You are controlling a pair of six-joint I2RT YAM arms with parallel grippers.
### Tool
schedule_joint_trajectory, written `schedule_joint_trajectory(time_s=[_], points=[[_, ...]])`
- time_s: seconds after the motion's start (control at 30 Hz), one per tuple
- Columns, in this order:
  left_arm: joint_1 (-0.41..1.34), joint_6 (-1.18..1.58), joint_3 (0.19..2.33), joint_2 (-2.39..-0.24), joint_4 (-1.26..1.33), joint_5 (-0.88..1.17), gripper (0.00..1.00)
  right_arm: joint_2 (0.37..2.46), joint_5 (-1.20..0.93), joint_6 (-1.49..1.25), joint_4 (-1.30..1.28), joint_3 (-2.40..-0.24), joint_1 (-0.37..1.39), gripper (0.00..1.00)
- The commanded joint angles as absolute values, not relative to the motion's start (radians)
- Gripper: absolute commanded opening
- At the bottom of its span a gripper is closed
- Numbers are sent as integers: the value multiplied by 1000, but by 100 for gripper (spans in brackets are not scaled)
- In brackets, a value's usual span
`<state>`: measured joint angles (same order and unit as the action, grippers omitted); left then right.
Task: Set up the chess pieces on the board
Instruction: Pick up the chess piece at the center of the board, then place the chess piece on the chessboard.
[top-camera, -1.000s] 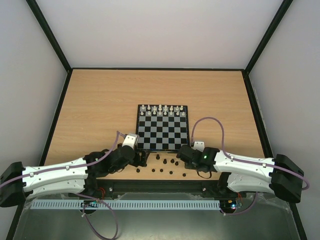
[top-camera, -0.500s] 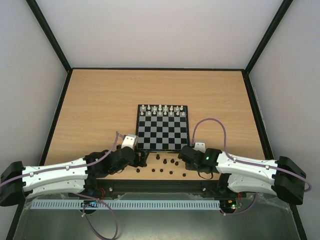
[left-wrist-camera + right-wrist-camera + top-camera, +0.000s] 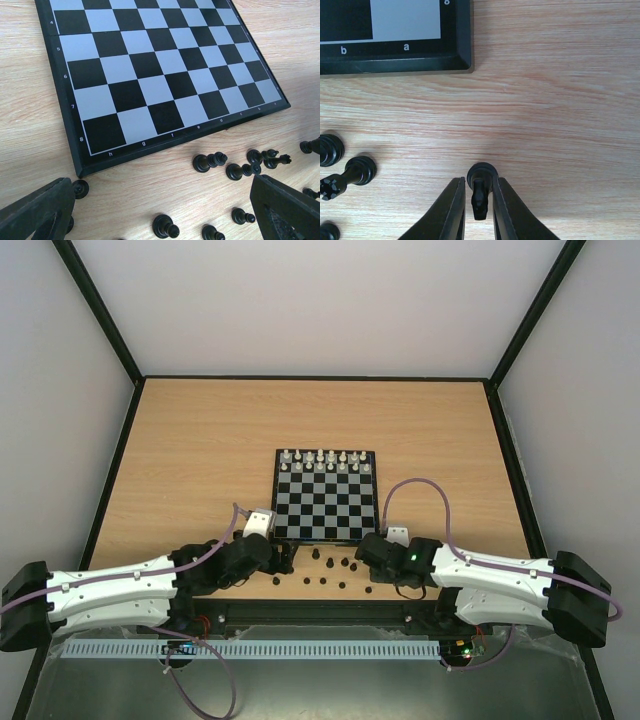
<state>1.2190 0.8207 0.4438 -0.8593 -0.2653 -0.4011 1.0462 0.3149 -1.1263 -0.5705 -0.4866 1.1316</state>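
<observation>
**Right pincer closes in on one black piece**

Compared with one second ago, my right pincer (image 3: 368, 552) has slid a little back toward my base, while my left pincer (image 3: 285, 558) has hardly shifted.

Between the right fingers (image 3: 454, 212), which are drawn almost together, sits one small black piece (image 3: 480, 186). They flank it very closely, but I cannot tell if the pads already press it, nor if it stands or lies. My left pincer is spread wide and carries nothing.

Between my two pincers the other black pieces (image 3: 335, 573) are scattered on the table (image 3: 200, 460). Several are to the left of the right fingers, and they stand upright. Ahead of both pincers is the board (image 3: 325, 505), and its near corner is just ahead and left of the right fingers. The two rows closest to me look bare, so I judge that no black piece is placed yet. At the side farthest from my pincers the white pieces (image 3: 325, 460) stand in two rows.

I think the step in hand is taking the first piece. The next move, in my opinion, asks for a firm closing and a straight lift. After that comes a short carry forward and left to a near-row square, and the piece must go down upright without touching its neighbours.
</observation>
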Motion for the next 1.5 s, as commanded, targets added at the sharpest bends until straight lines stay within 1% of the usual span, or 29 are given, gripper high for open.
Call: schedule_joint_trajectory(time_s=[0.0, 0.23, 0.37, 0.53, 0.73, 0.97, 1.13, 1.47], points=[[1229, 831, 433, -863, -278, -421, 99, 1055, 316, -1137, -608, -472, 1147, 15], [1229, 836, 429, -863, -278, -421, 99, 1058, 332, -1137, -621, -484, 1147, 8], [1228, 834, 431, -866, -281, -420, 99, 1073, 341, -1129, -630, -505, 1148, 6], [1228, 833, 437, -868, -295, -427, 99, 1093, 370, -1108, -654, -570, 1148, 5], [1229, 839, 433, -859, -304, -436, 99, 1120, 445, -1056, -713, -707, 1136, 5], [1228, 842, 426, -837, -308, -429, 99, 1231, 420, -891, -685, -832, 1020, 5], [1228, 844, 423, -817, -319, -429, 99, 1321, 370, -775, -642, -868, 923, 5], [1228, 857, 411, -789, -341, -430, 99, 1424, 291, -670, -580, -899, 826, 5]])
